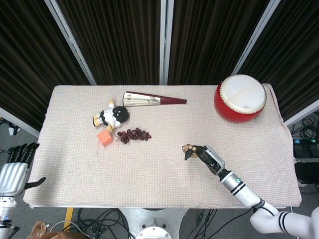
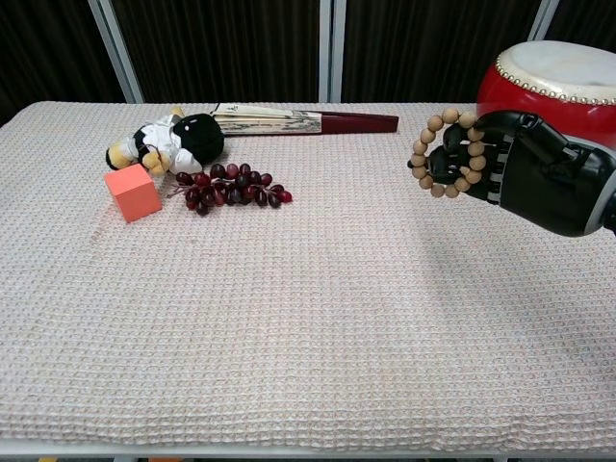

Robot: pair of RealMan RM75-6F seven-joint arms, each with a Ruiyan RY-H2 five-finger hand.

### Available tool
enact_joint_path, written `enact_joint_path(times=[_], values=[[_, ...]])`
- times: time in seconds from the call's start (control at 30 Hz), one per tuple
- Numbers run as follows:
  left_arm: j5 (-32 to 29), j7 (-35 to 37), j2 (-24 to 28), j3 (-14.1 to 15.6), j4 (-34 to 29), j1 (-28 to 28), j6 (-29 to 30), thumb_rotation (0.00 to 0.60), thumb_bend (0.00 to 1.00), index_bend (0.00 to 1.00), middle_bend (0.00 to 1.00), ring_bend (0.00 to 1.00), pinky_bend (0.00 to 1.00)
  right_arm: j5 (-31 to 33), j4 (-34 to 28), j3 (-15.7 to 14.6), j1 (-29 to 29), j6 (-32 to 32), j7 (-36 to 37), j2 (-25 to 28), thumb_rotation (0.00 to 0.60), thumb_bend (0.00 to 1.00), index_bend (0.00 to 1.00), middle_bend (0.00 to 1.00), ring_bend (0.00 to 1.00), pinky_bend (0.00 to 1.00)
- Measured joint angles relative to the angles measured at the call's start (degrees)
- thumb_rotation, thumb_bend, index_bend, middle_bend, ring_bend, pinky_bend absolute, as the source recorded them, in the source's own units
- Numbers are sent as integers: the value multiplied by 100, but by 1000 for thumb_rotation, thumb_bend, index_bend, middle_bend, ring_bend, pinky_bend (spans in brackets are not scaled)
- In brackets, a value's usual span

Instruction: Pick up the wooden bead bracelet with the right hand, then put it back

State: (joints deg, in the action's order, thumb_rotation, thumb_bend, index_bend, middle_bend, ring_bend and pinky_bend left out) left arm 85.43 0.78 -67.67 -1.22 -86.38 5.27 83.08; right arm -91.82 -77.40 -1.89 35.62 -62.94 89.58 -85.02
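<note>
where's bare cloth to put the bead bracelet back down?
Free: the woven beige tablecloth under the right hand holding the wooden bead bracelet, from the dark red grape bunch across to the red drum. Crowded: far left, around the orange cube, plush toy, folded fan.

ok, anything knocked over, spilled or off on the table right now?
Nothing stands out. The right hand holds the wooden bead bracelet above the cloth. The drum, fan, plush toy, grapes and orange block lie undisturbed.
</note>
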Motion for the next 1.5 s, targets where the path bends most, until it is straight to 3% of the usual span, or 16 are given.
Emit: enact_joint_path(times=[0.1, 0.27, 0.33, 0.73, 0.87, 0.93, 1.03, 1.1, 1.5], values=[[2, 1, -2, 1, 2, -1, 3, 600, 0, 39, 52, 0, 42, -14, -8, 4, 4, 1, -16, 9, 295, 743, 560, 521, 164, 0], [-6, 13, -4, 3, 5, -6, 1, 600, 0, 38, 52, 0, 42, -144, 9, -30, 19, -55, -21, 42, 297, 963, 520, 512, 156, 0], [5, 25, -5, 6, 6, -6, 5, 600, 0, 38, 52, 0, 42, -220, 26, -56, 28, -100, 20, 55, 305, 997, 492, 505, 149, 0], [26, 69, -3, 20, 10, -22, 27, 600, 0, 38, 52, 0, 42, -513, 158, -193, 75, -391, 249, 101, 375, 1000, 396, 452, 107, 0], [27, 70, 1, 18, 6, -23, 31, 600, 0, 38, 52, 0, 42, -557, 220, -219, 93, -447, 266, 106, 356, 1000, 328, 415, 77, 0], [33, 72, 3, 18, 4, -23, 36, 600, 0, 38, 52, 0, 42, -552, 266, -220, 94, -467, 238, 104, 330, 955, 273, 388, 62, 0], [39, 67, 13, 18, -3, -18, 31, 600, 0, 38, 52, 0, 42, -495, 309, -197, 86, -456, 44, 106, 318, 722, 248, 377, 57, 0], [42, 64, 19, 17, -7, -14, 28, 600, 0, 38, 52, 0, 42, -432, 321, -172, 75, -430, -227, 125, 319, 647, 248, 378, 58, 0], [60, 30, 13, 15, -47, 21, -5, 600, 0, 38, 52, 0, 42, 248, 166, 5, -22, 68, -2445, 409, 318, 525, 247, 378, 67, 0]])
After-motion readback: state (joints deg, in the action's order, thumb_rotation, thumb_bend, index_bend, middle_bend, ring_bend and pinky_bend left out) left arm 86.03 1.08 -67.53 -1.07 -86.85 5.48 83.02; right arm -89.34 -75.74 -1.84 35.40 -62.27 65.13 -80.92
